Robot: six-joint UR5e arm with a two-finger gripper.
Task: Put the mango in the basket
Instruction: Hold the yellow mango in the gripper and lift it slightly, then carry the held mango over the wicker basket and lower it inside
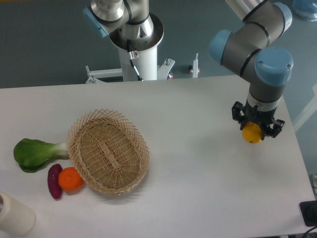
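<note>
**Item count, table scene**

- 1 oval woven wicker basket (108, 151), light tan, openwork rim.
- 1 smooth yellow-orange mango (251, 133), partly hidden between the fingers of the black two-finger gripper (257, 130).
- 1 round deep-orange fruit (71, 179).
- 1 small dark purple vegetable (54, 181), elongated.
- 1 green leafy vegetable with a pale stalk (35, 153).
- 1 cream-coloured cylinder (15, 214) at the lower left corner, cut off by the frame edge.
- 1 grey-and-blue robot arm (257, 44).
- 1 white table (198, 173).

Total loose items on the table surface: 5, plus the mango in the gripper.
</note>
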